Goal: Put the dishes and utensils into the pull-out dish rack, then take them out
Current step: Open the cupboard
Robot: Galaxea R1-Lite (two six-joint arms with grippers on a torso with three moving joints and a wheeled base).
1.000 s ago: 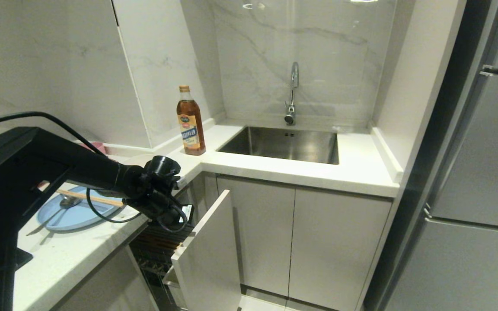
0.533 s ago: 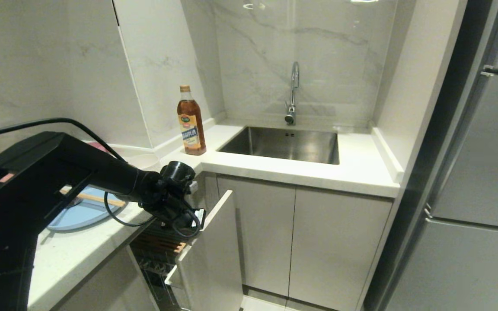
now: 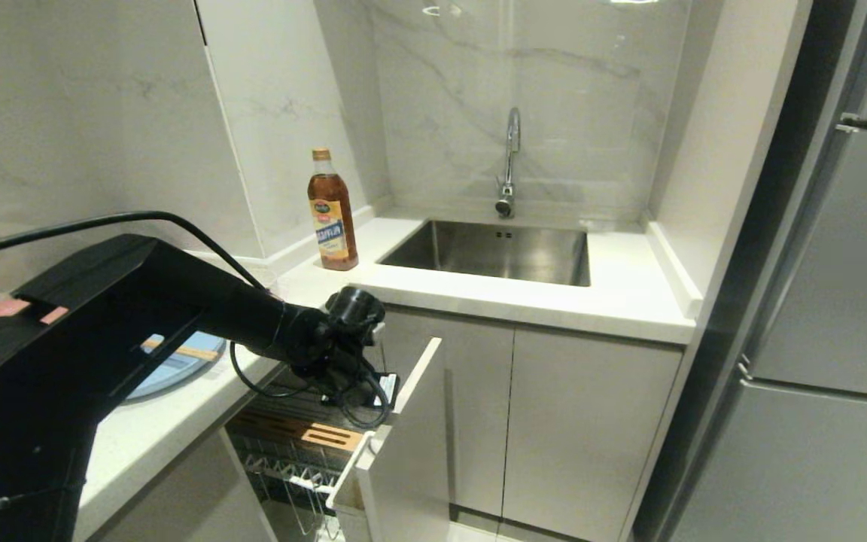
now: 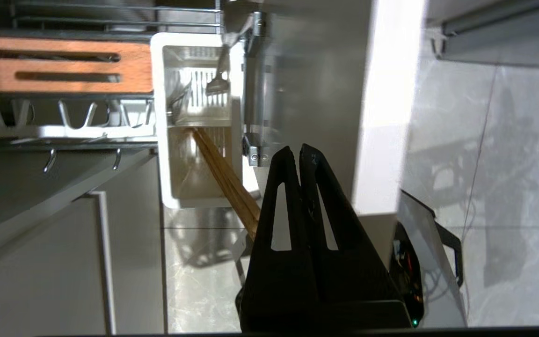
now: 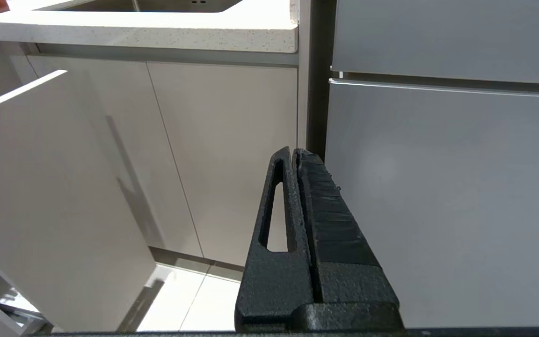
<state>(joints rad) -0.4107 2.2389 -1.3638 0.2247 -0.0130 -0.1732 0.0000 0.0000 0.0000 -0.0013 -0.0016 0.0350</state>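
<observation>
Pulling the pull-out dish rack (image 3: 305, 452) out by its cabinet front (image 3: 411, 452), my left claw (image 4: 296, 152) pressed together, empty. Blue plate (image 3: 177, 365) waits on the worktop (image 3: 155, 429); next I must reach it.

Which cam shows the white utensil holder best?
Left wrist view: the white utensil holder is seen from above, chopsticks leaning out. Head view shows only its edge behind the cabinet front. Right wrist view: none.
</observation>
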